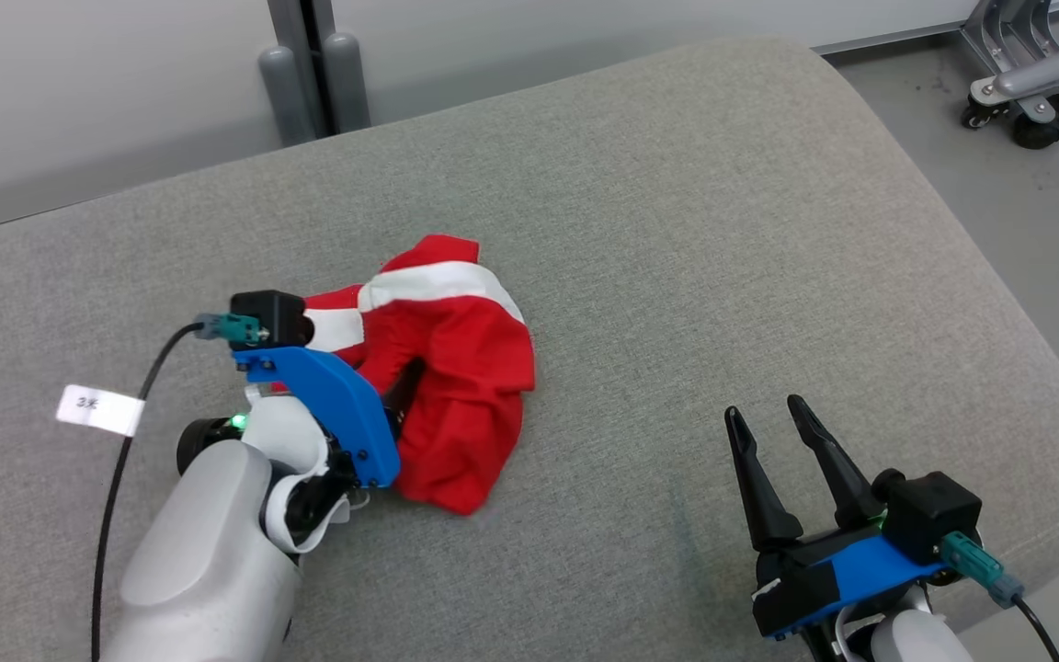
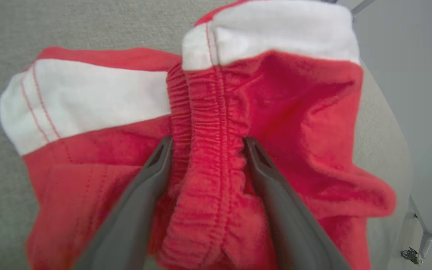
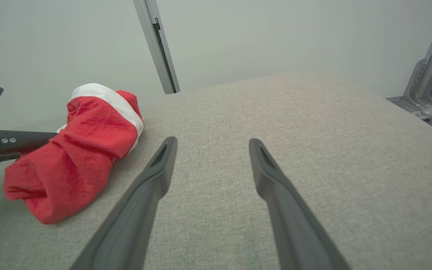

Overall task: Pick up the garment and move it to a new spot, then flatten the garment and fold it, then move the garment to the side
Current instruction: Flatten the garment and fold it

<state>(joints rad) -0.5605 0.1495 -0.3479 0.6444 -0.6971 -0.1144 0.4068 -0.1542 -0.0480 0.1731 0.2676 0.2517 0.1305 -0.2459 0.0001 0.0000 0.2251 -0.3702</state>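
A big gray cushion (image 1: 677, 230) is sitting by a pale wall (image 1: 79, 92). The red and white garment (image 1: 465, 386) is lying bunched up left of its middle, with bare cushion all around. On the right the rounded edge is dropping to the floor (image 1: 998, 211). The left gripper (image 2: 206, 141) is spreading wide around the garment's stretchy band, not squeezing. The right gripper (image 1: 764, 412) is standing wide open, holding nothing.

Garment (image 1: 465, 368) here is soft red cloth with white bands, its waistband (image 2: 204, 150) ribbed and gathered, matt all over. The cushion (image 1: 723, 230) beneath is a coarse grey weave. Right hand (image 1: 762, 406) has smooth, matt dark plastic fingers and a blue plastic bracket (image 1: 870, 565). White paper label (image 1: 99, 410).
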